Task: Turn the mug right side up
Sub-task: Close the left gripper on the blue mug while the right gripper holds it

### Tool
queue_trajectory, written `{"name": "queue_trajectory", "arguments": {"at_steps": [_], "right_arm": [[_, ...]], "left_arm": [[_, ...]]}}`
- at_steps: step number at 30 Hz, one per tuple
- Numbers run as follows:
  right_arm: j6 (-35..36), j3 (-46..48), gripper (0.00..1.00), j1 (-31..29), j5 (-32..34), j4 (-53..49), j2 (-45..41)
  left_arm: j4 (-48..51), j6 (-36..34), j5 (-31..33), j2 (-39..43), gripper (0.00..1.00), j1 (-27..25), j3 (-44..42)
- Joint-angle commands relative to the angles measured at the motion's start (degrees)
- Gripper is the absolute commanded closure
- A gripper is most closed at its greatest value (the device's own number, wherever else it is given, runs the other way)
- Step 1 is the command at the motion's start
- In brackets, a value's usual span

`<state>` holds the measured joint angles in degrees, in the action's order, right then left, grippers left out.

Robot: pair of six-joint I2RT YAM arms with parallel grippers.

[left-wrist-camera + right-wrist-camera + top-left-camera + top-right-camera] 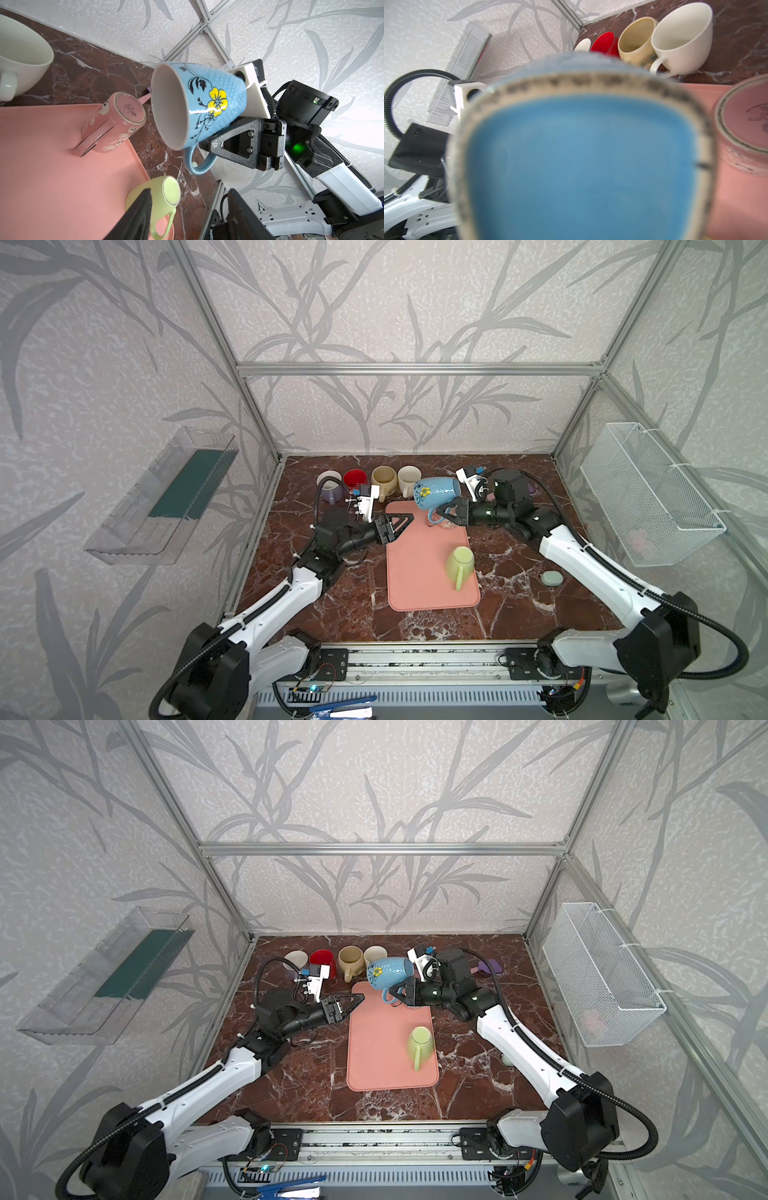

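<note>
The mug [436, 491] [388, 971] is light blue with a yellow flower. It hangs in the air over the far end of the pink mat [415, 572], tipped on its side with its mouth toward the left arm. My right gripper [442, 514] [399, 994] [205, 145] is shut on its handle. The right wrist view shows mostly the blurred blue base of the mug [581, 155]. My left gripper [406, 521] [358, 1000] [189, 193] hovers at the mat's far left corner, jaws apart and empty, a short way from the mug's mouth.
On the mat a green mug [459, 562] [164, 195] and a pink mug [116, 122] stand upside down. Several mugs [383, 479] stand upright along the back wall. A wire basket [648, 493] hangs on the right wall and a clear shelf [166, 497] on the left.
</note>
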<state>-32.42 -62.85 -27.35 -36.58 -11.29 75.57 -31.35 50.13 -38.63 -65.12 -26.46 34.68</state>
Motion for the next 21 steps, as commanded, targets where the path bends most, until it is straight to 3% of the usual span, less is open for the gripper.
{"name": "queue_trajectory", "arguments": {"at_steps": [1,21], "right_arm": [[-1.05,-1.38,1.00,0.37,-3.90,7.61,-2.53],[-5.04,2.62,1.00,0.43,-12.37,18.41,-6.02]], "left_arm": [[-12.45,4.47,-2.51,-2.02,0.43,-0.98,-0.42],[-30.90,12.19,-5.55,-13.78,0.57,-5.10,5.99]]}}
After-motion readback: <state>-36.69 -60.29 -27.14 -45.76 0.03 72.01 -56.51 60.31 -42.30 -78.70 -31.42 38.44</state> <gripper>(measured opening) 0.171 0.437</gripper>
